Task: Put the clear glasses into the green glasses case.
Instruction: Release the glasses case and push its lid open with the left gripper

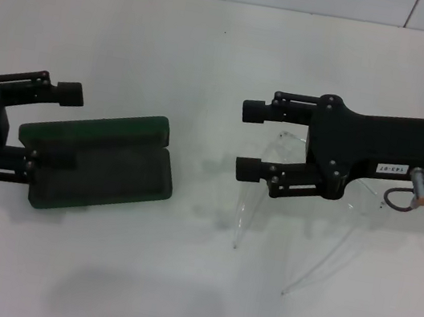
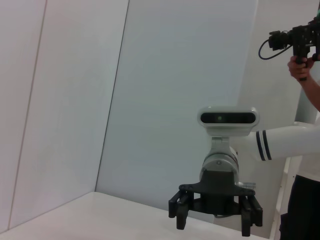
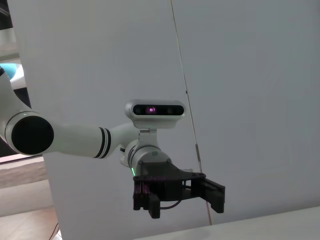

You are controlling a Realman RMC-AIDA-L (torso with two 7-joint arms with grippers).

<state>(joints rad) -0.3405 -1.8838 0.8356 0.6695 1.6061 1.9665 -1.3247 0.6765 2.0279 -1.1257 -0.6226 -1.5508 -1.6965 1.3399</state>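
The green glasses case [image 1: 109, 164] lies open on the white table at the left, its dark lining facing up. My left gripper [image 1: 72, 127] is at the case's left end and stands open, with one finger over the case and the other past its far edge. The clear glasses [image 1: 288, 141] lie on the table right of centre, their thin arms pointing toward the front. My right gripper [image 1: 249, 139] hovers open over the glasses and hides most of the frame. In the left wrist view the right gripper [image 2: 215, 212] faces the camera. The right wrist view shows the left gripper [image 3: 175, 192].
The white table [image 1: 172, 298] reaches back to a white tiled wall. A person holding a camera [image 2: 295, 40] stands behind the robot's right side in the left wrist view.
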